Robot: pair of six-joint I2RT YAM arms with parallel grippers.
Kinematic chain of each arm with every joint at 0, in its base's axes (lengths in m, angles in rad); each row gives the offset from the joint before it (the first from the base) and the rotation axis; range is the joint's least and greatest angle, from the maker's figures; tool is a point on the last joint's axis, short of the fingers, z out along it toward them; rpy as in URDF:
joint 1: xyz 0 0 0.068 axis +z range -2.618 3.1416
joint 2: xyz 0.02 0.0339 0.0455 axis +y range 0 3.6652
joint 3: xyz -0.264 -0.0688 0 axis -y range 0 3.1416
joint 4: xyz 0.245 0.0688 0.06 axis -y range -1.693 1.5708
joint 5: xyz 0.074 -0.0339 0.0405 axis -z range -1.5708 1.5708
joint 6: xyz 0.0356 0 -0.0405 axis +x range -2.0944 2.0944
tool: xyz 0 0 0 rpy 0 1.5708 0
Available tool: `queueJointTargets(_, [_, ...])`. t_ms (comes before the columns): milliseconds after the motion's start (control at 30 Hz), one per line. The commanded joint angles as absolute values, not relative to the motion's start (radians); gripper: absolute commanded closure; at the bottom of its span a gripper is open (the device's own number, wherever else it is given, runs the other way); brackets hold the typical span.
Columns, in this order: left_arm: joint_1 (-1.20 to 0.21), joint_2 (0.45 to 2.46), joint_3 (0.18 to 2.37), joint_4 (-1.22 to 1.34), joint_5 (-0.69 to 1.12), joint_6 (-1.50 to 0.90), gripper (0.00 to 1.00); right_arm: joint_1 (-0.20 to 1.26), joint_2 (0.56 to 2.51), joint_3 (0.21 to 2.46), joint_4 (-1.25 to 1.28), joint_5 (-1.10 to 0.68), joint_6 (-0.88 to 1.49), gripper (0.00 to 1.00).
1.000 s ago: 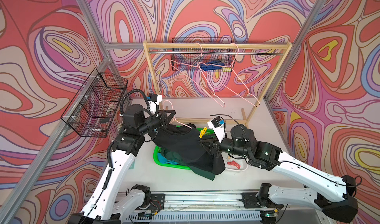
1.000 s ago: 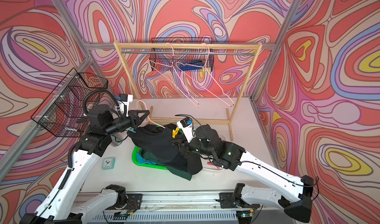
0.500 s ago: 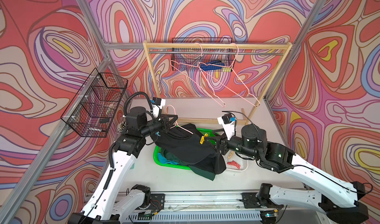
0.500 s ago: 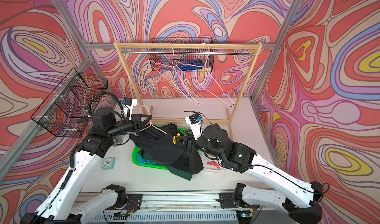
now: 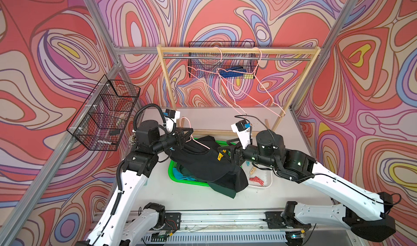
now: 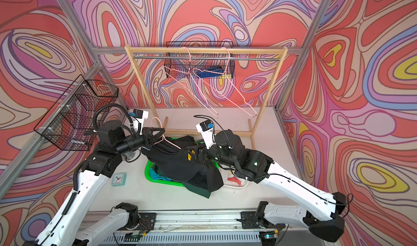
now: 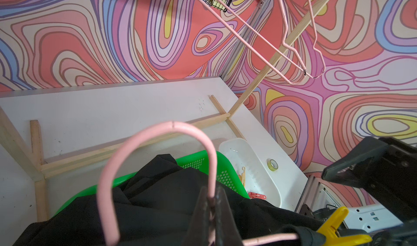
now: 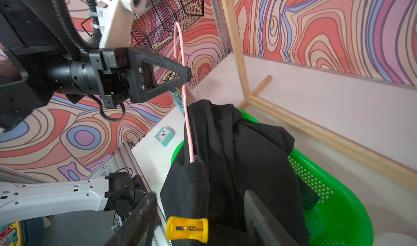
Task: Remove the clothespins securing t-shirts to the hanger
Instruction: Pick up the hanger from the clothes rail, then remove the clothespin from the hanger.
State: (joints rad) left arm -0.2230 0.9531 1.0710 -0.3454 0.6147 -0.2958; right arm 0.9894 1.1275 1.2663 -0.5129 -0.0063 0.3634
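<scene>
Black cloth is draping from the pink hanger: the black t-shirt is hanging over the green basket in the middle of the bench. The left tool is clamping shut on the hanger's neck just below the hook, holding it off the bench. A yellow clothespin is pinching the shirt's shoulder onto the hanger at its right end. The right tool is standing open, its jaws reaching along either side of that clothespin; in the right wrist view a gap is showing on both sides of the clip. Under the black shirt, a turquoise t-shirt is lying in the basket, and a dark green t-shirt is spilling over the near rim onto the bench. Just right of the basket, a white tray is holding a red clothespin, a beige clothespin and a light blue clothespin.
</scene>
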Motion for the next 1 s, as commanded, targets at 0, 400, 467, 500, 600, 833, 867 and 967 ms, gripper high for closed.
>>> queueJointTargets(0, [-0.226,0.946,1.063,-0.336,0.606,-0.284,1.00,0.992,1.125,1.274,-0.526,-0.024,0.402,0.37])
queueJointTargets(400, [-0.226,0.943,1.058,-0.339,0.581,-0.282,1.00,1.000,1.132,1.273,-0.521,-0.063,0.455,0.37])
queueJointTargets(467, [-0.226,0.943,1.058,-0.339,0.580,-0.282,1.00,1.003,1.135,1.272,-0.525,-0.065,0.452,0.38])
queueJointTargets(500, [-0.227,0.943,1.057,-0.339,0.579,-0.282,1.00,1.004,1.139,1.274,-0.532,-0.064,0.451,0.38])
queueJointTargets(600, [-0.225,0.946,1.057,-0.336,0.579,-0.285,1.00,1.010,1.153,1.279,-0.555,-0.053,0.444,0.40])
queueJointTargets(833, [-0.225,0.952,1.050,-0.329,0.581,-0.292,1.00,1.015,1.167,1.288,-0.583,-0.020,0.423,0.50])
queueJointTargets(867, [-0.225,0.956,1.050,-0.326,0.586,-0.295,1.00,1.015,1.166,1.288,-0.581,-0.018,0.421,0.53])
queueJointTargets(967, [-0.225,0.959,1.048,-0.320,0.592,-0.302,1.00,1.014,1.155,1.277,-0.560,-0.026,0.410,0.61])
